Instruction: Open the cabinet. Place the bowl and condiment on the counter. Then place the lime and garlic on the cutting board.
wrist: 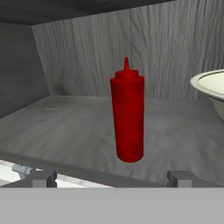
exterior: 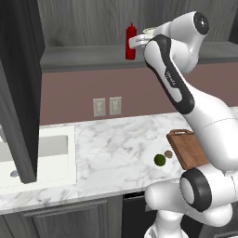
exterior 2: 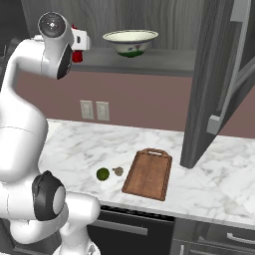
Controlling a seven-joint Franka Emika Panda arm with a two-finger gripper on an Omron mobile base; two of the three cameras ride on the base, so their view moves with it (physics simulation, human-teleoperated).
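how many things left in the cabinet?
2: the condiment stands upright on the cabinet shelf, in front of the open gripper; the bowl sits beside it. Nothing else visible there.

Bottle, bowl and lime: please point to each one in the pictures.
Bottle (wrist: 127,118), hand view, middle of its red body.
Bowl (exterior 2: 130,44), right base view, its cream outer wall.
Lime (exterior 2: 102,174), right base view, centre of the green ball.
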